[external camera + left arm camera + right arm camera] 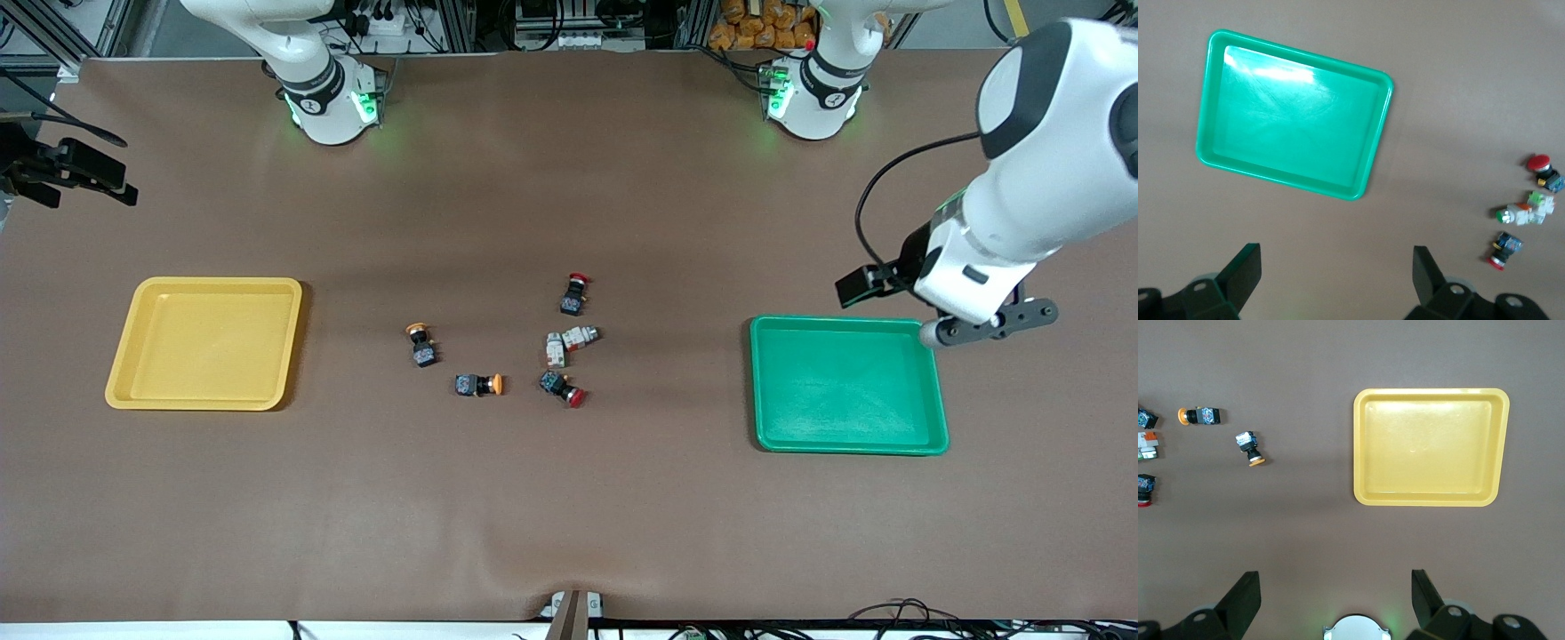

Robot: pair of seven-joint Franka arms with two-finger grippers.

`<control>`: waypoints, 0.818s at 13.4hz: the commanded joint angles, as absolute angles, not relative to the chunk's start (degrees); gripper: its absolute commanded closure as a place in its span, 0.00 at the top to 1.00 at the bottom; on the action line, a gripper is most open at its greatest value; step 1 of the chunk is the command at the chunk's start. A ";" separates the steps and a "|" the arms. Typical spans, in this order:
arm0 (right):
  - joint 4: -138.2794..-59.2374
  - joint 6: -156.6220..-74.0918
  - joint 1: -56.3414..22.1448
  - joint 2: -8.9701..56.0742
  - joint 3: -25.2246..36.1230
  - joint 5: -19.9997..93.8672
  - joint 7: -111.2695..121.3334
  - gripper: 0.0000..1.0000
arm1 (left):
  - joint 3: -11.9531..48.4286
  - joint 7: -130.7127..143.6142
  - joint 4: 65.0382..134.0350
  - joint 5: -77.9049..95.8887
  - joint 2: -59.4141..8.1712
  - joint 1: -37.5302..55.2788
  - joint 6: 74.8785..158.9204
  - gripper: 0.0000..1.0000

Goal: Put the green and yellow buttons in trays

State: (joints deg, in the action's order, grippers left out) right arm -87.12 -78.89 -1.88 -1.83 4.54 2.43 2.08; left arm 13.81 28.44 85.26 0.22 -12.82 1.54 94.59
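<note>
Brown desk (569,516) lay bare along its edge nearest the front camera and in the wide strips between the button cluster and each tray, leaving open room on every side of the cluster. Yellow tray (206,343) sat toward the right arm's end, green tray (847,386) toward the left arm's end; both held nothing. Six switches lay on their sides mid-desk, well apart from both trays. One yellow-capped button (420,344) lay nearest the yellow tray, long axis running roughly toward the front camera, cap pointing toward the robots' bases. Second yellow-capped button (479,384) lay nearer the camera, long axis along the desk's length, cap toward the green tray. Two whitish-grey buttons (569,343) lay touching, at an angle to each other. One red-capped switch (574,294) lay farther from the camera than that pair, cap toward the bases; another red-capped switch (562,388) lay nearer, cap toward the green tray and the camera. Left claw (1337,273) hung over bare desk just beside the green tray's corner, fingers spread wide, gripping nothing. Right claw (1335,597) hung over bare desk beside the yellow tray, likewise released and holding nothing.
</note>
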 commanded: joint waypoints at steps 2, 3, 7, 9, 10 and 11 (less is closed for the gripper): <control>-86.48 -78.13 -2.20 -1.93 4.83 3.43 1.05 1.00 | 13.97 37.76 83.06 -0.26 -16.69 4.04 96.58 1.00; -86.48 -78.13 -2.02 -1.93 4.83 3.43 1.05 1.00 | 13.97 40.23 83.06 -0.61 -17.66 4.65 97.37 1.00; -86.48 -78.05 -2.02 -1.93 4.83 3.43 1.05 1.00 | 13.97 49.37 83.58 -5.62 -21.44 8.17 100.45 1.00; -86.48 -78.05 -2.02 -1.93 4.83 3.43 1.05 1.00 | 13.97 50.18 83.85 -5.54 -23.37 8.78 103.00 1.00; -86.40 -78.13 -2.28 -1.76 4.83 3.25 1.23 1.00 | 13.97 51.40 83.85 -5.54 -24.16 9.31 104.05 1.00; -86.48 -78.05 -2.46 -1.76 4.83 2.73 1.23 1.00 | 13.97 54.20 84.02 -5.62 -24.87 9.49 105.19 1.00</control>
State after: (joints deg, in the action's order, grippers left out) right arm -87.12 -78.82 -1.88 -1.83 4.53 2.43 2.01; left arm 13.88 50.52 84.77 -4.26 -23.57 8.96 103.75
